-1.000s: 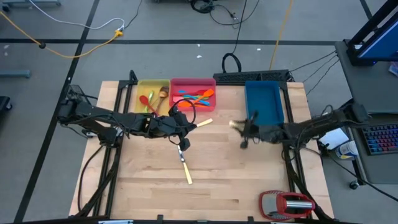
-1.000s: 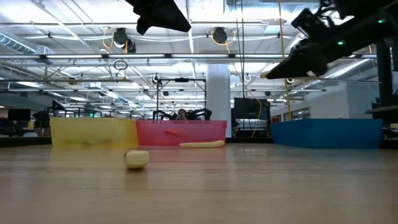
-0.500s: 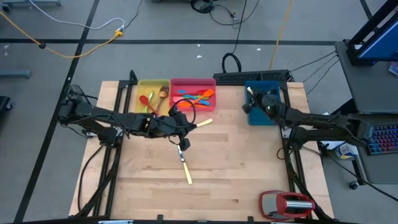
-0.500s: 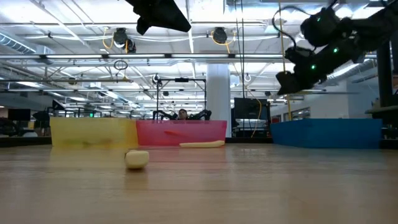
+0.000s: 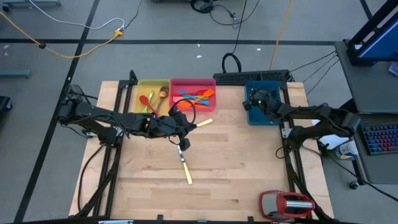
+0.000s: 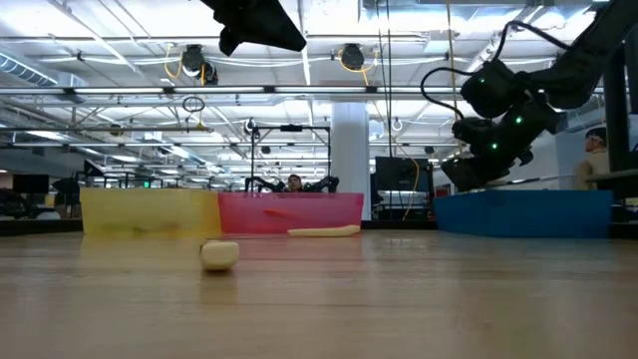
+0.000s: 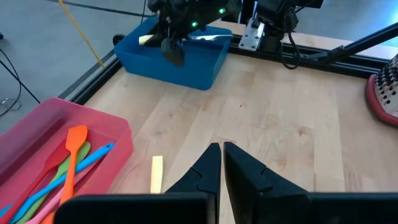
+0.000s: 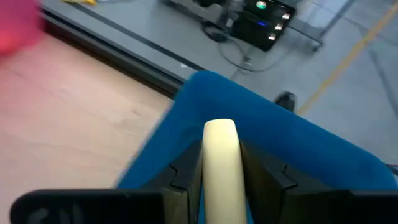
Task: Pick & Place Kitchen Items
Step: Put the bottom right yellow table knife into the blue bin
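Right claw closed on a cream-handled knife, gripping the handle between both fingers, hanging over the blue tray, above its far-left part as seen from overhead. In the low view, that claw just above the blue tray's rim.

Left claw with fingers pressed together, holding nothing, poised above the worktop just in front of the pink tray, well apart from the blue tray.

In the pink tray, left of the blue tray: orange, blue, green and red spatulas lying crossed. In the yellow tray, left again: a red spoon and a wooden spoon.

On the bare worktop, left of the blue tray: one cream-handled knife just in front of the pink tray, and another farther forward, under the left arm's wrist. A red-and-silver grater at the worktop's front edge, well forward of the blue tray.
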Motion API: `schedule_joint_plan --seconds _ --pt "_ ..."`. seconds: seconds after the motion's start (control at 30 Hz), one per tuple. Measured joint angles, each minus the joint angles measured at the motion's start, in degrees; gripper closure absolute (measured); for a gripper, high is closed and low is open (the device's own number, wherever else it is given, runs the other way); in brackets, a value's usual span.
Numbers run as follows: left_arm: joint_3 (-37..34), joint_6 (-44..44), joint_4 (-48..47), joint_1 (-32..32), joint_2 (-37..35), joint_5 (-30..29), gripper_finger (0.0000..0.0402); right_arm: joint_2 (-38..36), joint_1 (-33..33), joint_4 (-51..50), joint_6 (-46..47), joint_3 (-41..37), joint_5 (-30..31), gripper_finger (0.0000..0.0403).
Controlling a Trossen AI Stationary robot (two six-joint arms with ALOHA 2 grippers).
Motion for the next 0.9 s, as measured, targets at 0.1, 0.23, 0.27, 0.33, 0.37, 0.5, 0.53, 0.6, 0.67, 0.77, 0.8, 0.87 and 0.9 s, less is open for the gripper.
schedule_joint_plan --seconds 0.1,0.23,0.27,0.33,0.37,0.5,0.53,0.6,0.67,0.77,0.8,0.87,0.9 --pt "0.0 0.02 -0.02 0.0 0.0 0.0 0.0376 2.74 -0.02 2.9 0.02 0.0 2.08 0.0319" --pt "0.0 0.04 -0.26 0.0 0.0 0.0 0.0376 6.29 -0.02 8.24 0.0 0.0 2.92 0.0319" --pt "0.0 0.05 -0.31 0.0 0.0 0.01 0.0376 7.08 -0.02 9.67 0.0 0.02 2.99 0.0319" --pt "0.0 0.07 -0.33 0.0 0.0 0.01 0.0376 8.83 -0.04 11.95 -0.04 0.02 3.07 0.0319" --pt "0.0 0.07 -0.33 0.0 0.0 0.01 0.0376 9.72 -0.04 13.13 -0.12 0.0 3.14 0.0319" --pt "0.0 0.15 -0.42 0.0 0.0 0.02 0.0376 13.13 -0.41 15.81 -0.24 0.02 3.37 0.0319" --pt "0.0 0.15 -0.44 0.0 0.0 0.02 0.0376 14.03 -0.56 16.23 -0.26 0.02 4.42 0.0319" --pt "0.0 0.15 -0.62 0.0 0.0 0.02 0.0376 15.38 -0.73 17.05 -0.39 0.02 6.47 0.0319" --pt "0.0 0.15 -0.77 0.0 0.0 0.02 0.0376 16.12 -0.77 18.78 -2.06 0.02 7.49 0.0318" --pt "0.0 0.64 -0.87 0.0 0.0 0.02 0.0376 16.18 -1.01 23.11 -5.46 0.0 7.56 0.0318" --pt "0.0 0.72 -0.87 0.0 0.0 0.02 0.0376 16.14 -1.02 24.95 -6.24 0.02 7.63 0.0318" --pt "0.0 0.71 -0.91 0.0 0.0 0.02 0.0376 16.12 -1.16 27.61 -6.39 0.02 7.6 0.0318" --pt "0.0 0.67 -1.08 0.0 0.0 0.02 0.0376 16.12 -1.16 28.07 -6.16 0.02 7.44 0.0318"
